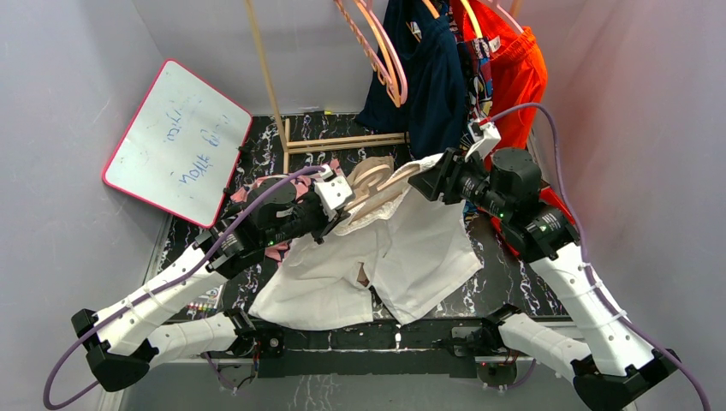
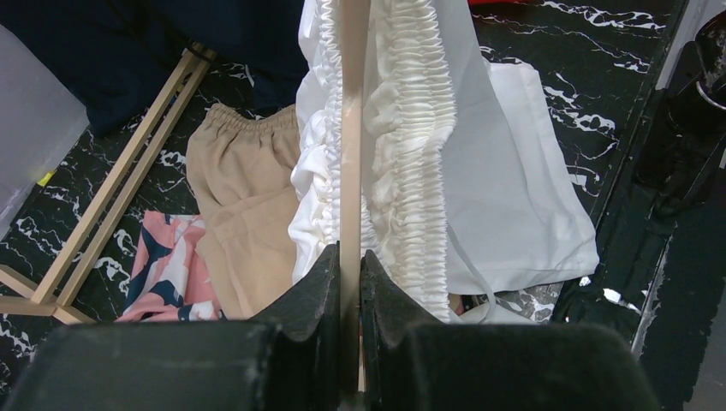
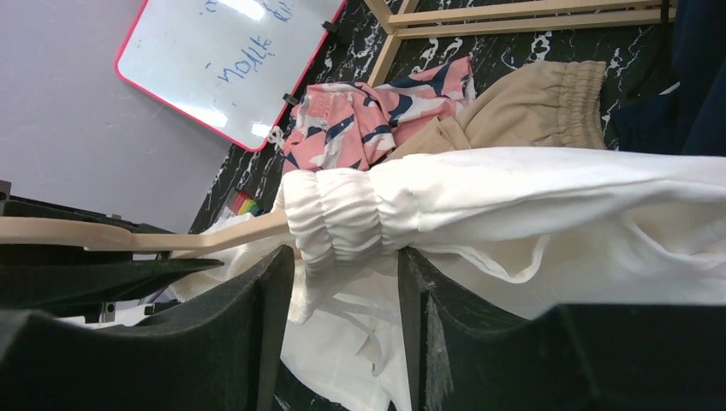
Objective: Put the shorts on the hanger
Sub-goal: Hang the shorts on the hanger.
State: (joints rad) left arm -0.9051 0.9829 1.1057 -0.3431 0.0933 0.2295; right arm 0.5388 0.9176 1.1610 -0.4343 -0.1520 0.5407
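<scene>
The white shorts (image 1: 385, 257) lie spread on the dark table, their gathered waistband lifted onto the beige hanger (image 1: 377, 184). My left gripper (image 1: 336, 195) is shut on the hanger's arm (image 2: 351, 128), with gathered waistband (image 2: 415, 154) on both sides of it. My right gripper (image 1: 425, 175) is at the waistband's right end. In the right wrist view its fingers (image 3: 345, 257) stand half open around a bunch of waistband (image 3: 342, 210), with the hanger arm (image 3: 128, 235) sticking out to the left. The drawstring (image 3: 368, 317) hangs between the jaws.
Tan shorts (image 2: 240, 197) and a pink navy-patterned garment (image 2: 167, 257) lie behind the hanger. A pink-framed whiteboard (image 1: 175, 141) leans at the back left. A wooden rack (image 1: 342, 141) holds pink hangers (image 1: 381, 51), a navy garment (image 1: 428, 77) and an orange one (image 1: 514, 68).
</scene>
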